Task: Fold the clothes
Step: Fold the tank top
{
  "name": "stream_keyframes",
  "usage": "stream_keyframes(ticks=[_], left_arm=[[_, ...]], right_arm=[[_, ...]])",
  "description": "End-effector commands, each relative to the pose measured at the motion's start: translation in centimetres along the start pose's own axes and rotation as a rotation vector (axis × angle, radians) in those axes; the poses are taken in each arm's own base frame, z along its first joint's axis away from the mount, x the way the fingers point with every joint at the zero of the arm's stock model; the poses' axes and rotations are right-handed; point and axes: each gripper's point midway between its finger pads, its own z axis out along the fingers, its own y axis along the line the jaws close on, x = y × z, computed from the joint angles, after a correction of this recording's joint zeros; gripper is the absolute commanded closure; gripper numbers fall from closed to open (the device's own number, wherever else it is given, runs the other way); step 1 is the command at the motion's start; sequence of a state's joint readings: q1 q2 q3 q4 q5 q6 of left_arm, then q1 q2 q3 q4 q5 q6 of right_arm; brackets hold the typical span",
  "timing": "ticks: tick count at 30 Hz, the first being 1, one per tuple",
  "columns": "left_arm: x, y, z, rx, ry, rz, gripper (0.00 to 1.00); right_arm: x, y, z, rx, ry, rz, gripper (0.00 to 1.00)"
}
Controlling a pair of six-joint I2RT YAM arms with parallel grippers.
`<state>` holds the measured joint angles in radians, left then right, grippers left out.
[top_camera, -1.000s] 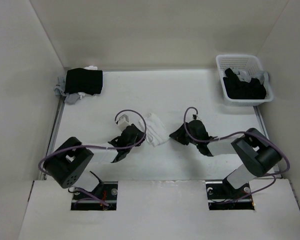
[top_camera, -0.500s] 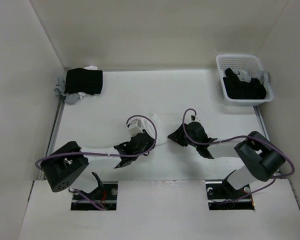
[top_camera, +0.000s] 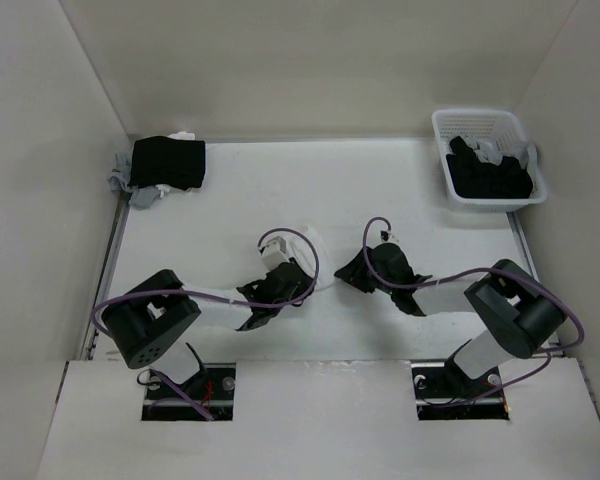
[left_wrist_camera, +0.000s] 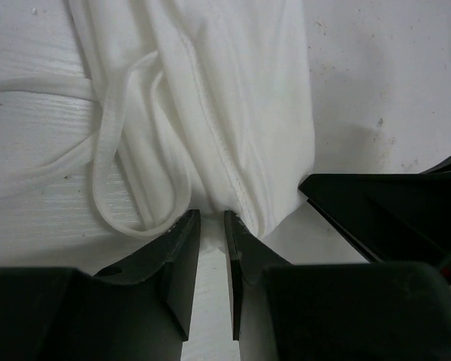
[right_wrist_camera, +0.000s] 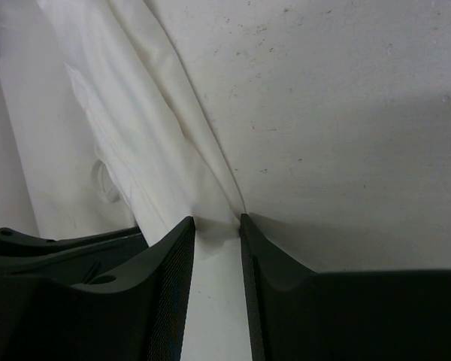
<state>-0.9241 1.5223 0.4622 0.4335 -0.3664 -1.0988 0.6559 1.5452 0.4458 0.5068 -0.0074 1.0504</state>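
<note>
Here the white garment lies bunched on the tabletop between the two arms. Its long axis runs away from both sets of jaws, toward the far wall. It is thin, soft and slightly see-through, with stitched hems running lengthwise and a narrow strap looping out on one side. Its colour is almost that of the matte, speckled surface beneath.

The left gripper sits at the garment's near end. Its black jaws are drawn close, and the hem is gathered into the slim gap between them, but they have not yet closed on it. The right gripper meets the same near end from the other side. The creases run to a point at its tips, but the jaws stand a little apart, and I cannot tell whether they grip or merely bracket the cloth. Neither arm is clearly nearer, as both touch the fabric.

Well away from the garment on the right arm's side stands a white slotted basket heaped with dark clothing. Well away on the left arm's side rests a folded black stack.
</note>
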Motion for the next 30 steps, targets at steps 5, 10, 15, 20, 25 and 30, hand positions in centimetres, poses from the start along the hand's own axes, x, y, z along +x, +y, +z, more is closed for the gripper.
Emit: stream_keyframes(ticks=[5, 10, 15, 20, 25, 30], left_arm=[[-0.5, -3.0, -1.1, 0.105, -0.022, -0.047, 0.82], [0.1, -3.3, -0.7, 0.107, -0.003, -0.05, 0.82], [0.4, -3.5, -1.1, 0.12, 0.003, -0.05, 0.82], [0.3, -3.4, -1.3, 0.119, -0.006, -0.057, 0.82], [0.5, -3.3, -1.2, 0.122, -0.004, -0.057, 0.82], [-0.1, -3.1, -1.1, 0.125, -0.028, -0.082, 0.9]], right_arm=[[-1.1, 1.4, 0.3, -0.048, -0.038, -0.012, 0.65], [-1.1, 1.4, 0.3, -0.049, -0.039, -0.012, 0.65], [-1.0, 1.0, 0.3, -0.043, -0.038, -0.01, 0.64], [-0.8, 0.9, 0.7, -0.05, -0.027, -0.004, 0.63], [-0.5, 0.9, 0.7, -0.062, -0.016, 0.003, 0.73], [-0.5, 0.8, 0.5, -0.061, -0.021, 0.004, 0.81]])
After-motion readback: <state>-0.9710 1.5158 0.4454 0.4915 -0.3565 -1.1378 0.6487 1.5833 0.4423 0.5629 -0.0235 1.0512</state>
